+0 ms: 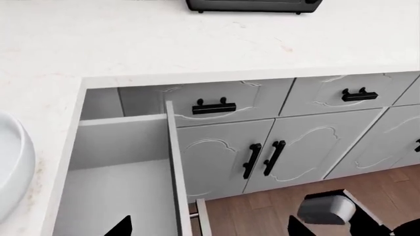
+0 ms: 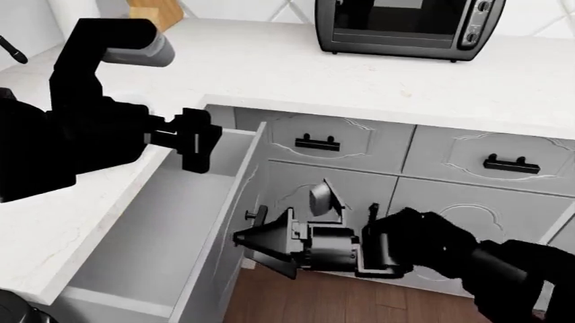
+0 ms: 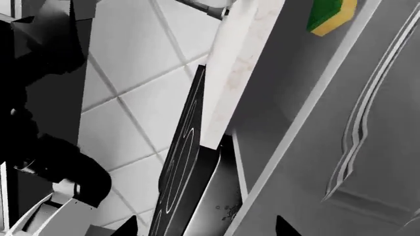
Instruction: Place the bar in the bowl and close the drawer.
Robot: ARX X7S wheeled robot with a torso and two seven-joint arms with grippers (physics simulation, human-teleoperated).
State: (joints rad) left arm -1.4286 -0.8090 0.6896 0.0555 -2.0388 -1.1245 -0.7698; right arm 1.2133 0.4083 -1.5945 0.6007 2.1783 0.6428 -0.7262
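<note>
The drawer [image 2: 161, 235] stands pulled far out below the white counter, and its plain grey inside [image 1: 111, 196] shows nothing in it. My left gripper [image 2: 193, 140] hangs over the drawer's back end, open, with nothing between its fingertips [image 1: 121, 227]. The white bowl [image 1: 8, 167] shows only as a curved rim on the counter beside the drawer. Low down, my right gripper [image 2: 260, 247] is open and empty just outside the drawer's moulded front [image 3: 367, 123], close to its black handle [image 2: 254, 215]. The bar is out of view.
A black toaster oven [image 2: 409, 23] sits at the back of the counter [image 2: 269, 60], and a wooden block [image 2: 153, 13] stands at the back left. Closed drawers [image 2: 314, 142] and cabinet doors [image 1: 262, 157] line the front above a wood floor [image 1: 262, 206]. A green-and-yellow sponge [image 3: 331, 14] lies near the counter.
</note>
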